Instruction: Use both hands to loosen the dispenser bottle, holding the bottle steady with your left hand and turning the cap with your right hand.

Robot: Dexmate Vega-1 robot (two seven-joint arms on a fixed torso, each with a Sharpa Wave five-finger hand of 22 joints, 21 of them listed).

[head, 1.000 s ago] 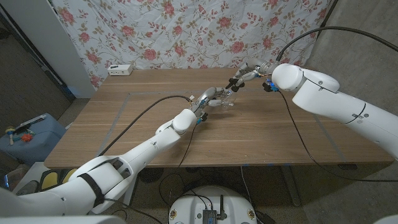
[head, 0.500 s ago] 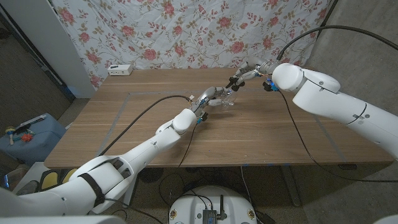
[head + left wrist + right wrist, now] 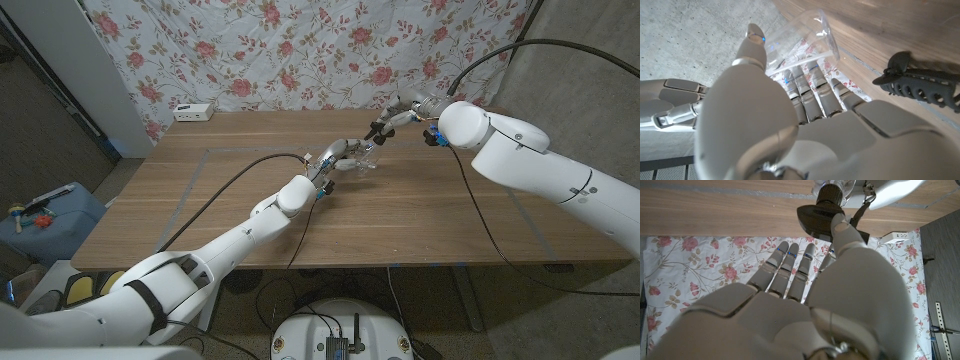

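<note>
The bottle (image 3: 364, 155) is clear and is held above the wooden table (image 3: 200, 200), past the middle and nearer the far edge. My left hand (image 3: 338, 156) holds it from the side. In my left wrist view the clear bottle (image 3: 800, 42) sits against my left hand (image 3: 790, 115), with my fingers (image 3: 812, 95) lying along it and my thumb up beside it. The bottle's black cap (image 3: 377, 133) is on top. My right hand (image 3: 395, 118) comes in from the other side, up at the cap. In my right wrist view my right hand (image 3: 805, 290) has its thumb on the round black cap (image 3: 821, 221), and my other fingers (image 3: 790, 265) stretch out straight, close together. So I hold the cap with my thumb and a finger, as far as I can see. A black ribbed piece sticks out in my left wrist view. A black cable (image 3: 225, 185) runs over the table to my left arm. A small white box (image 3: 194, 112) sits at the far left corner of the table. Behind the table hangs a cloth with pink roses (image 3: 300, 50).
</note>
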